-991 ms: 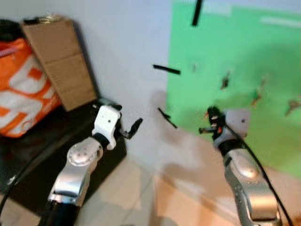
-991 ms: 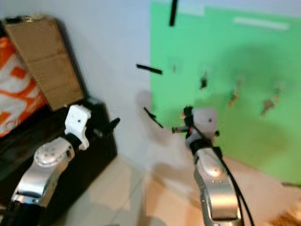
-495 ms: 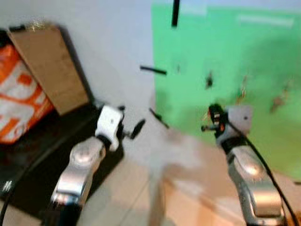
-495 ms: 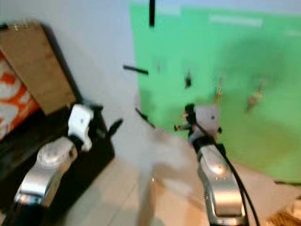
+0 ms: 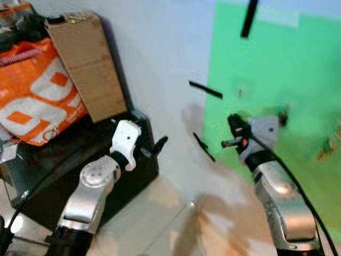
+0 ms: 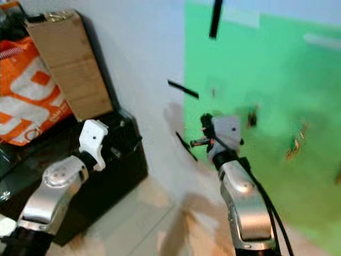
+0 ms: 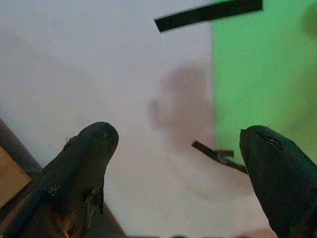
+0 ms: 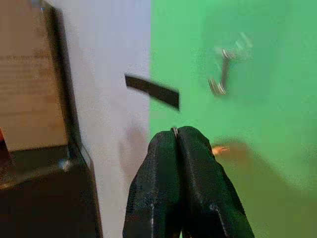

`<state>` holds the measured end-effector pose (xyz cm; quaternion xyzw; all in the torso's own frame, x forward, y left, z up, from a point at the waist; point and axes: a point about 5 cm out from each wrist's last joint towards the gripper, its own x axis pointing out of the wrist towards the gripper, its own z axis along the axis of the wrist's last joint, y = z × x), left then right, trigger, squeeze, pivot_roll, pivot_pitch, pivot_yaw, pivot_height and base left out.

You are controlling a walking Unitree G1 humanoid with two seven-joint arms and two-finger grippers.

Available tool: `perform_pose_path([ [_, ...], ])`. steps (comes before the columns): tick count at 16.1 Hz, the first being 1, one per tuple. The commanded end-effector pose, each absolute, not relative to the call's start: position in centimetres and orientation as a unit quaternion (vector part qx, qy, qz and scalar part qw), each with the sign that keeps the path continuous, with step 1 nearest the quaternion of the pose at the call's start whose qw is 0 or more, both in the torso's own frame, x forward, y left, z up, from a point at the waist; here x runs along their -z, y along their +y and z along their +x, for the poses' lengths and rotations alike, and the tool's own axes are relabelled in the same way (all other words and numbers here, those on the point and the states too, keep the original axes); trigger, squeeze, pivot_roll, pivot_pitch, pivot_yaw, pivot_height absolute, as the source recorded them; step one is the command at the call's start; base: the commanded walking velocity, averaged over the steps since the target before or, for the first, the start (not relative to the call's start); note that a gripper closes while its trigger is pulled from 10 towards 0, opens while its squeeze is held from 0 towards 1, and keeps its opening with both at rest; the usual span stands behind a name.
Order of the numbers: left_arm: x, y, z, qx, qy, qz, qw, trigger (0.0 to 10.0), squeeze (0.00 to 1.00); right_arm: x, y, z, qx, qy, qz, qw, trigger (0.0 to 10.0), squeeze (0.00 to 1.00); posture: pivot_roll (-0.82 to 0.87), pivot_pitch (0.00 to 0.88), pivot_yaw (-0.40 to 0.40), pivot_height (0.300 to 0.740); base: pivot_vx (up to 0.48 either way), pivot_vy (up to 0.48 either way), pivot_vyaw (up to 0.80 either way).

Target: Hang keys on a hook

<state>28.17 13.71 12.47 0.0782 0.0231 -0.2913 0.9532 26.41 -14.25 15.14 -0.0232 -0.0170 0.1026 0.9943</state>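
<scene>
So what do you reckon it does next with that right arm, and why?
Probably reach the right gripper forward and up toward the hook on the green panel. Its fingers are pressed shut with a sliver of metal showing between them, likely the key, and the hook is ahead of the tips and not yet touched.

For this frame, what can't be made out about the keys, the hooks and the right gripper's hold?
- Keys: right wrist view shows the right gripper with fingers pressed together; only a thin metal sliver at the tips, too small to identify.
- Hooks on the green panel: eye views motion-blurred; one hook smeared.
- Left gripper: open.
</scene>
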Motion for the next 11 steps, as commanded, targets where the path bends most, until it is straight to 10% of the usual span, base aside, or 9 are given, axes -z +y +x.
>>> perform_pose_path([
  [1,-12.9,14.3,28.3,0.301,0.025,0.082,0.95,10.0,0.0,-15.5,-13.8,26.4,-0.109,-0.027,-0.011,0.994,10.0,0.0,-0.04,0.0,0.059,0.74,0.0,0.0,0.0],
  [11,-12.9,14.1,27.1,0.412,0.056,0.056,0.908,10.0,0.0,-17.0,-13.9,26.7,-0.103,-0.061,0.013,0.993,10.0,0.0,-0.04,0.0,0.054,0.74,0.0,0.0,0.0],
])
